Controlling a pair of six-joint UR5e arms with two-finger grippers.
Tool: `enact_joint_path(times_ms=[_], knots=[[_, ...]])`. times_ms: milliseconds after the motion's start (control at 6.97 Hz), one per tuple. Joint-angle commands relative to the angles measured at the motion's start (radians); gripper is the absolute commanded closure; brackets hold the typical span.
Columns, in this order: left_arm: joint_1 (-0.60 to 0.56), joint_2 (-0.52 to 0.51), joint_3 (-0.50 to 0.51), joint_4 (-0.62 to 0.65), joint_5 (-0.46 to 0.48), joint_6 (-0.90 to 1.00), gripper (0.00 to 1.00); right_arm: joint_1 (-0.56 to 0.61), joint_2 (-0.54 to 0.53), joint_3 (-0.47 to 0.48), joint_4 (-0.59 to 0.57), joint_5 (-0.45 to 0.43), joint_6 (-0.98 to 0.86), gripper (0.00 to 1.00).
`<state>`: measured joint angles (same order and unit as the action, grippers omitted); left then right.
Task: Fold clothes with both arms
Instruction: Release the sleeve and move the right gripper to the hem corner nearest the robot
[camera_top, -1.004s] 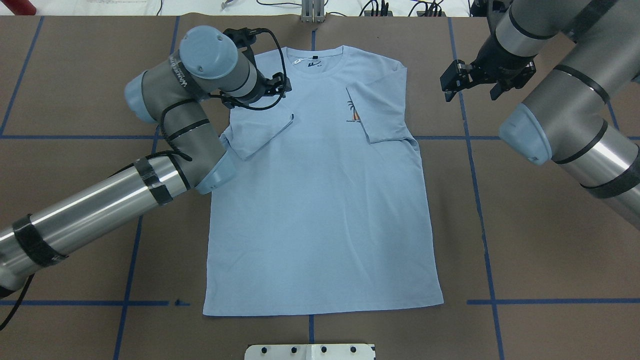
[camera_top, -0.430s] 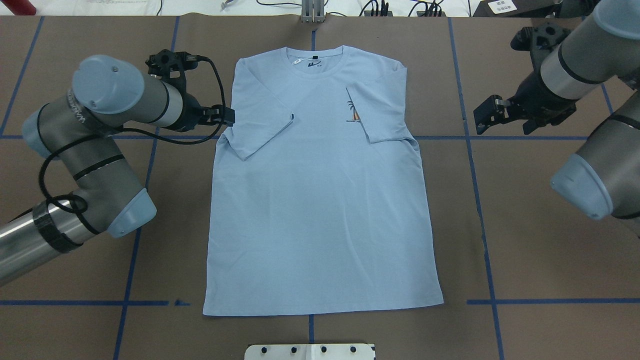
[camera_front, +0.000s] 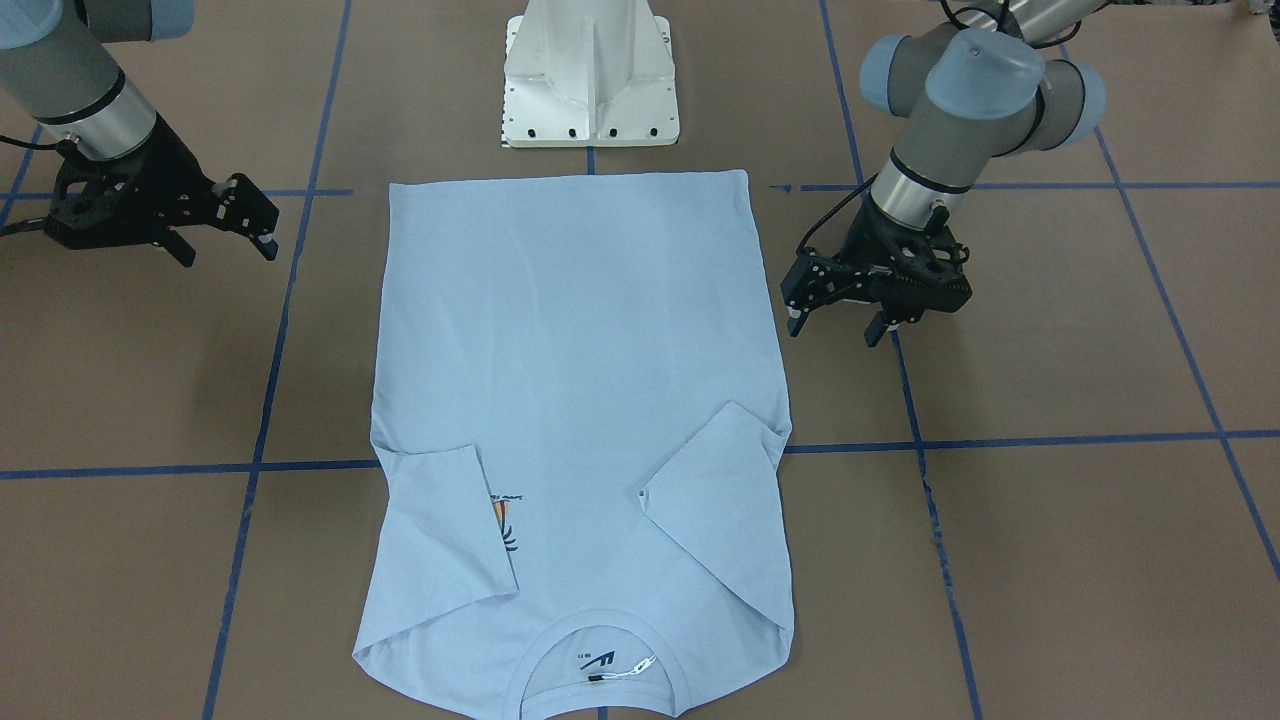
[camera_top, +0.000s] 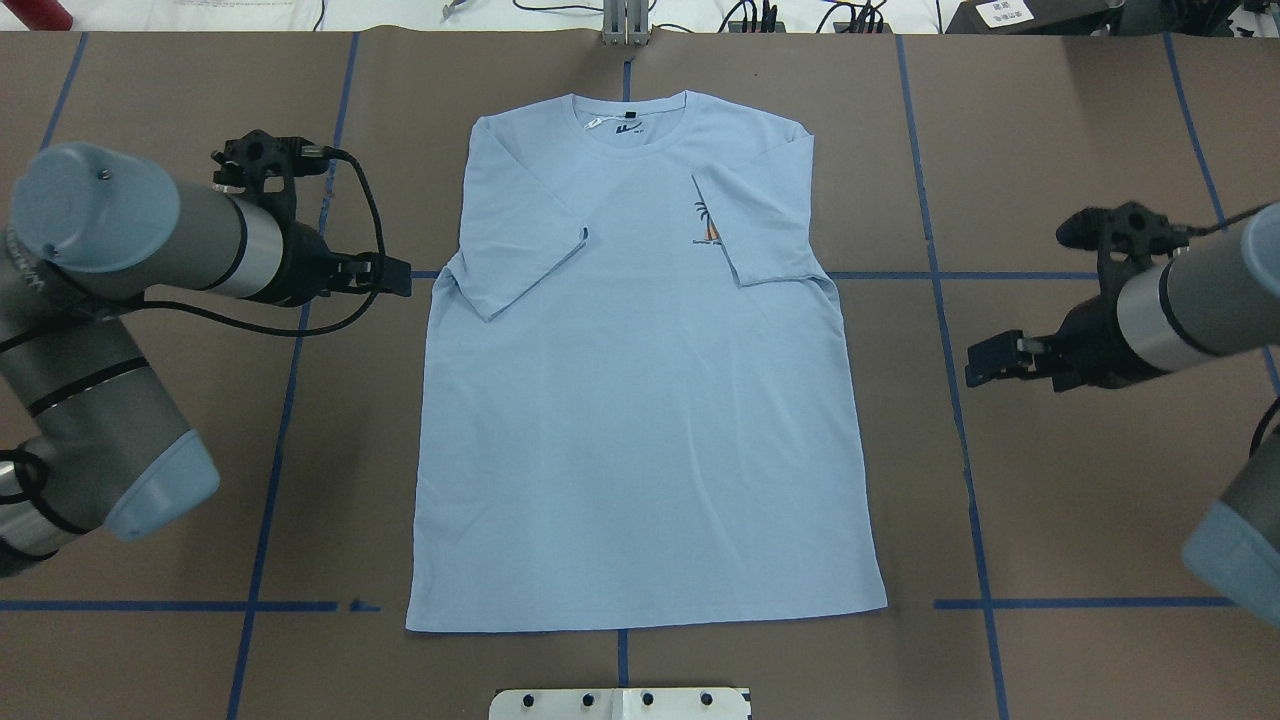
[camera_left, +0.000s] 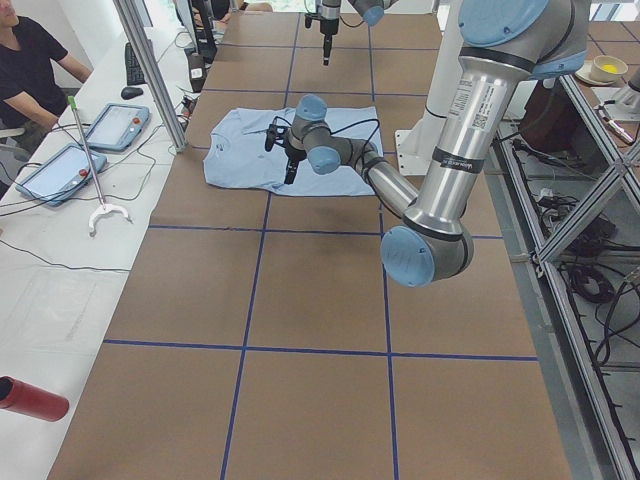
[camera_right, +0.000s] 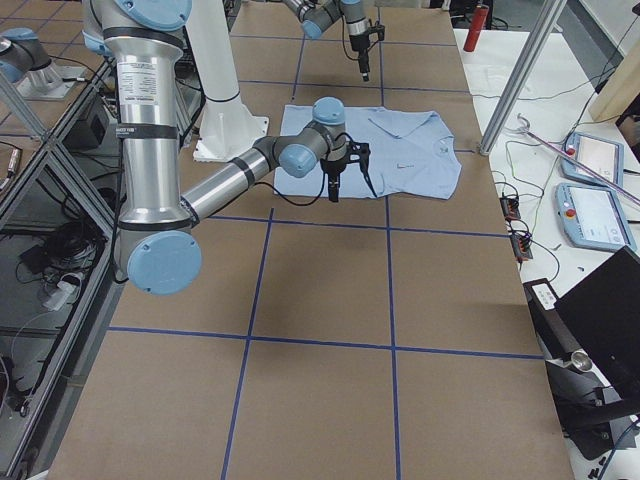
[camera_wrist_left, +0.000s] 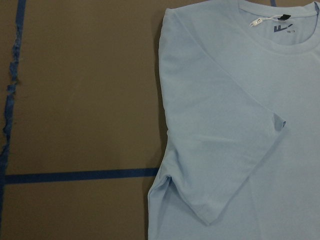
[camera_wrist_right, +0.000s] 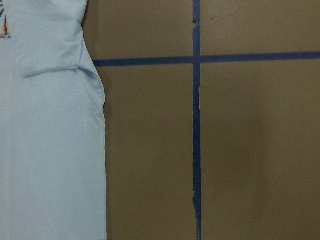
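Note:
The pale blue T-shirt (camera_top: 640, 400) lies flat, face up, on the brown table. Its collar points away from the robot and both sleeves are folded in over the chest; the right sleeve partly covers the palm print (camera_top: 706, 225). My left gripper (camera_front: 833, 335) hovers open and empty just off the shirt's left side, beside the folded sleeve (camera_wrist_left: 225, 150). My right gripper (camera_front: 230, 258) is open and empty too, a bit farther out from the shirt's right edge (camera_wrist_right: 102, 150). Neither gripper touches the cloth.
The white pedestal base (camera_front: 590, 80) stands at the shirt's hem. Blue tape lines (camera_top: 950, 400) grid the table. At the far end are a metal post (camera_left: 150, 70), control tablets (camera_left: 115, 125) and a seated person (camera_left: 30, 60).
Both arms pulled away from the shirt's shoulders, outward and back toward the robot. The left gripper went from over the left shoulder to off the cloth. The shirt has not moved.

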<state>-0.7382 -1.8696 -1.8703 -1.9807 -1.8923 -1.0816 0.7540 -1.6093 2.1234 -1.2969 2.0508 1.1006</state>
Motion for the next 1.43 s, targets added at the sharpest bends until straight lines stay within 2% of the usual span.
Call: enact_joint_path(times_ms=[0, 143, 287, 430, 574, 717, 861, 1291], knots=[[0.005, 0.084, -0.096, 0.005, -0.004, 0.019, 0.00, -0.239, -0.102, 0.087, 0.054, -0.174, 0.196, 0.00], [0.008, 0.086, -0.111, 0.005, -0.002, 0.015, 0.00, -0.384, -0.104, 0.095, 0.062, -0.302, 0.300, 0.00], [0.008, 0.110, -0.140, 0.006, -0.002, 0.017, 0.00, -0.477, -0.092, 0.101, 0.064, -0.355, 0.417, 0.00], [0.010, 0.110, -0.142, 0.006, -0.002, 0.019, 0.00, -0.508, -0.086, 0.092, 0.062, -0.397, 0.427, 0.00], [0.010, 0.110, -0.145, 0.006, -0.002, 0.019, 0.00, -0.509, -0.031, 0.061, 0.059, -0.391, 0.426, 0.00], [0.010, 0.110, -0.144, 0.006, -0.004, 0.019, 0.00, -0.510, 0.033, -0.032, 0.059, -0.397, 0.427, 0.00], [0.010, 0.107, -0.142, 0.006, -0.002, 0.019, 0.00, -0.509, 0.082, -0.045, 0.054, -0.394, 0.427, 0.00], [0.010, 0.106, -0.141, 0.006, -0.004, 0.020, 0.00, -0.510, 0.083, -0.065, 0.048, -0.393, 0.427, 0.00]])
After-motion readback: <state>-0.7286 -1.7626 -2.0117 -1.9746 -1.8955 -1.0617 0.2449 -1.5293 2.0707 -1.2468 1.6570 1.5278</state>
